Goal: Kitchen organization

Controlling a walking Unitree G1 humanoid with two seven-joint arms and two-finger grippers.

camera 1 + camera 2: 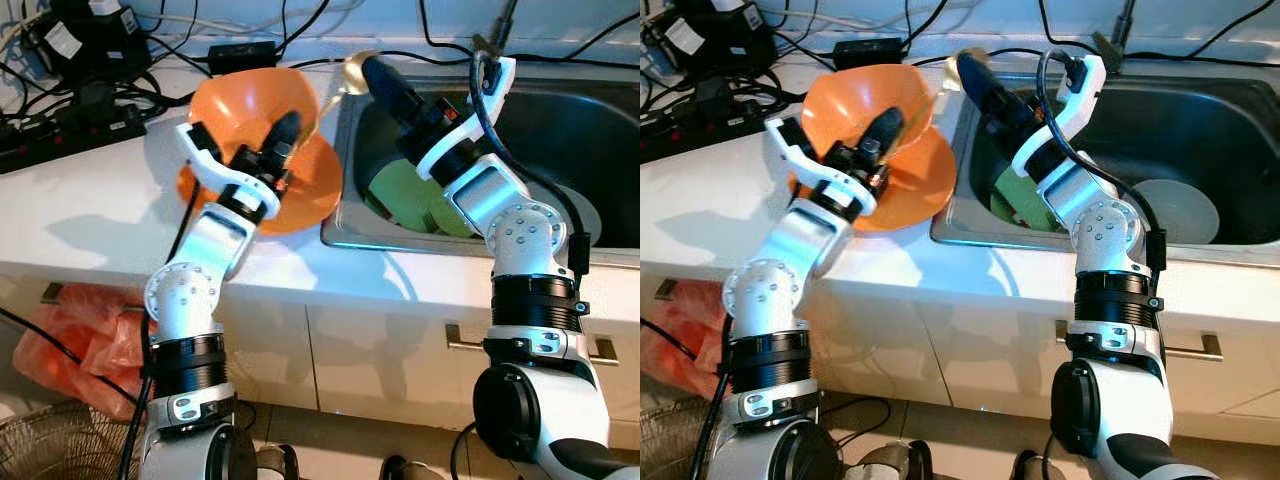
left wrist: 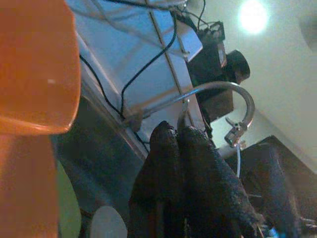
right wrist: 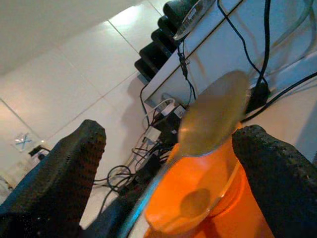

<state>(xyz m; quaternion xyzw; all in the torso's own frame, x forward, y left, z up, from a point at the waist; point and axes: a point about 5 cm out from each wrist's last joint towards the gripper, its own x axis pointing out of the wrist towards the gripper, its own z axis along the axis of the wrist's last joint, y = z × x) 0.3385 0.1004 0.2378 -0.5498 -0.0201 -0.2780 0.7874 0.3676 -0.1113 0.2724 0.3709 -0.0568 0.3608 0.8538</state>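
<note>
From the head's left eye, the left gripper (image 1: 283,135) has its fingers pinched on the handle of a gold spoon, near a tilted orange bowl (image 1: 255,100) resting on an orange plate (image 1: 318,180) that lies on the white desk (image 1: 90,210) right at the sink (image 1: 560,110) edge. The right gripper (image 1: 385,82) reaches over the sink corner with the gold spoon (image 1: 357,68) at its tip. A green thing (image 1: 400,195) sits in the basin. The right eye adds a pale plate (image 1: 1175,210) on the sink floor. The left wrist view has those fingers (image 2: 198,168) pressed narrow, a faucet (image 2: 233,94) beyond. In the right wrist view the fingers (image 3: 69,168) stand wide around the spoon (image 3: 213,114); whether they really hold it I cannot tell. The worry: the grip on the thin spoon handle could slip, and the spoon could drop into the sink or knock the bowl, the two arms being so near.
</note>
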